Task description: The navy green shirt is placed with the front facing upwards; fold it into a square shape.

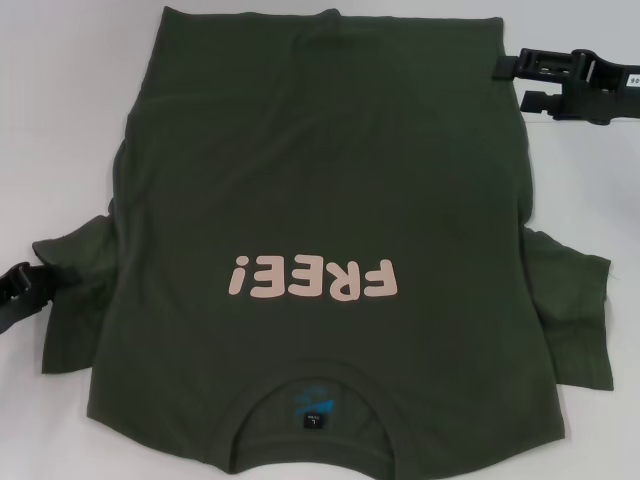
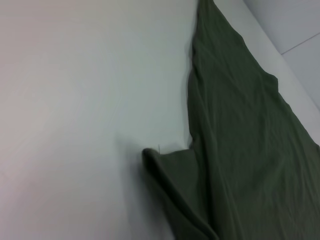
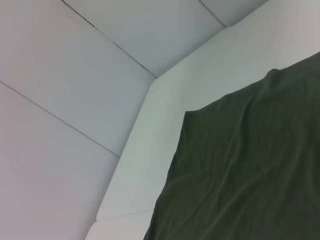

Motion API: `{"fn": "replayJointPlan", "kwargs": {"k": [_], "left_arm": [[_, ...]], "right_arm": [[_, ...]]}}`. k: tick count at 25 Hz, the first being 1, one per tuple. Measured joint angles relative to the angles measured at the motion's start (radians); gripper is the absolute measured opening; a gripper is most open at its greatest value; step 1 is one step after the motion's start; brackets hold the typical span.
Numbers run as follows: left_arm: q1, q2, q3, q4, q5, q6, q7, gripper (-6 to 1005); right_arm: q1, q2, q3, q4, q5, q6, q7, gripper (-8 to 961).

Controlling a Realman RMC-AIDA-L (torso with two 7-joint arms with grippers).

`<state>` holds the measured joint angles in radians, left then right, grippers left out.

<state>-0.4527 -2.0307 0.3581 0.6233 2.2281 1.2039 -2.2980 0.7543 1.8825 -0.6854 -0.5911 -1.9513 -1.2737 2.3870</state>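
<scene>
The navy green shirt lies spread flat on the white table, front up, its collar at the near edge and its hem at the far edge. The pale pink "FREE!" lettering reads upside down from the head view, just beyond the collar, and the small black neck label sits inside the neckline. Both short sleeves stick out from the body: the left sleeve is bunched and partly folded on itself, as the left wrist view also shows, while the right sleeve lies flatter, reaching out toward the near right. The left gripper is at the left edge of the scene, just beside the left sleeve's outer end; its black fingers are half open and closing on the sleeve's edge. The right gripper is at the far right, at the hem corner of the shirt, its two black fingers parted and pointing toward the cloth, with nothing visibly clamped. The right wrist view shows the shirt's far corner lying flat near the table's rounded corner.
</scene>
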Motion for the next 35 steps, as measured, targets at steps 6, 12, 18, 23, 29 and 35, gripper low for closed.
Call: {"fn": "replayJointPlan", "kwargs": {"k": [6,12,18,23,29,35], "left_arm": [[0.000,0.000,0.000,-0.004,0.001,-0.014,-0.002,300],[-0.005,0.001,0.011,0.004,0.015,-0.012,-0.004,92],[-0.053,0.025,0.012,0.082,0.163,0.005,-0.032,2],[-0.102,0.059,0.012,0.133,0.261,0.023,-0.056,3],[-0.146,0.071,0.054,0.175,0.350,-0.019,-0.054,2],[-0.184,0.084,0.071,0.197,0.456,-0.040,-0.093,2]], "right_arm": [[-0.003,-0.001,0.002,-0.001,0.000,-0.001,0.000,911],[-0.003,-0.002,0.010,-0.001,0.000,-0.011,0.001,911],[-0.007,-0.005,0.017,-0.001,0.000,-0.024,0.001,911],[-0.016,-0.009,0.033,-0.001,0.000,-0.027,0.001,911],[-0.020,-0.010,0.041,-0.001,0.000,-0.027,0.001,910],[-0.020,-0.010,0.041,-0.002,-0.001,-0.027,0.001,910]]}}
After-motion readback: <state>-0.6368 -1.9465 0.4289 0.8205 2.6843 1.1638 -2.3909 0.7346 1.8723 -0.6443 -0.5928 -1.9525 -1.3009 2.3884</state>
